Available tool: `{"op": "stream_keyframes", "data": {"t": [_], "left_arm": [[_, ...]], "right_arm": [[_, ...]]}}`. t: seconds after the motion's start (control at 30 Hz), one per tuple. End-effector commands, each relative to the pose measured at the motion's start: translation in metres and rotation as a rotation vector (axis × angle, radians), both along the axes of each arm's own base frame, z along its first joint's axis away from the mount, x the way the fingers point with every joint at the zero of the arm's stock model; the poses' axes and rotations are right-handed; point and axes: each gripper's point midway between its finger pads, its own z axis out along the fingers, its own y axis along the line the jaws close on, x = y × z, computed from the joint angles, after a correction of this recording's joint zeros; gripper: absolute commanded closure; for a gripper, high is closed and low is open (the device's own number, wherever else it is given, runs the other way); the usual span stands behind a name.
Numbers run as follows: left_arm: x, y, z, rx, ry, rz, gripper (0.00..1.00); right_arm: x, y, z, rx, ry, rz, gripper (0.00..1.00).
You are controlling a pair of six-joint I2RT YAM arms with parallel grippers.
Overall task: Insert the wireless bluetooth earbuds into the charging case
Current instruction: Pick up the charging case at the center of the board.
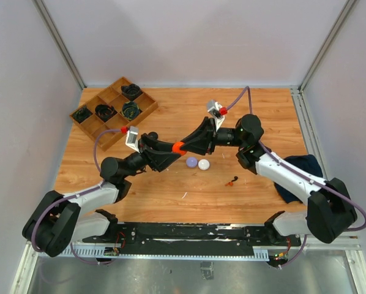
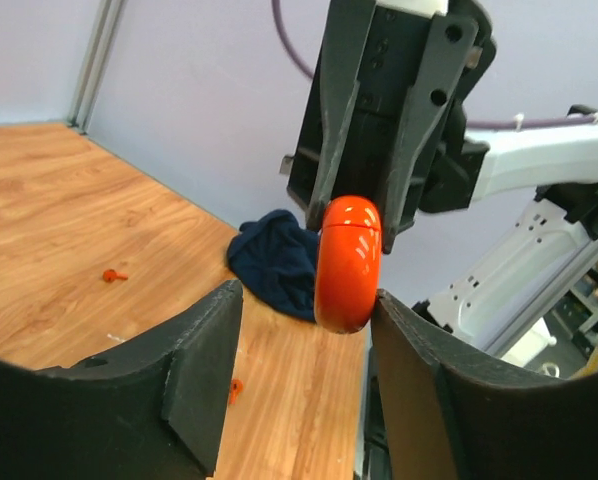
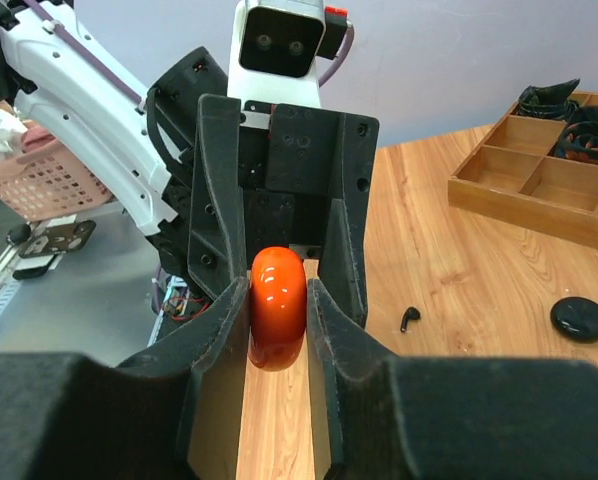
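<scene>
Case (image 3: 277, 305), orange, clenched in my right claw (image 3: 276, 300), my left claw (image 2: 304, 310) released, spread either side of case, black earbud (image 3: 410, 318) on table (image 3: 459, 270) near case.

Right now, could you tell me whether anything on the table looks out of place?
A black earbud and a red-orange earbud lie loose on the table, outside any case, and a dark blue cloth sits crumpled at its right edge.
</scene>
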Motion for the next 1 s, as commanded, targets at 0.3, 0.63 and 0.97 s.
{"op": "stream_keyframes", "data": {"t": [0.3,0.63,0.97], "left_arm": [[-0.022,-0.014,-0.013,0.222,-0.205,-0.132,0.39],[-0.019,-0.022,-0.016,0.245,-0.225,-0.184,0.41],[-0.03,-0.024,-0.012,0.192,-0.243,-0.239,0.51]], "right_arm": [[-0.014,-0.018,-0.016,-0.324,-0.1,0.022,0.96],[-0.021,-0.016,-0.026,-0.47,-0.195,0.043,0.97],[-0.026,-0.003,-0.029,-0.488,-0.244,0.068,0.98]]}}
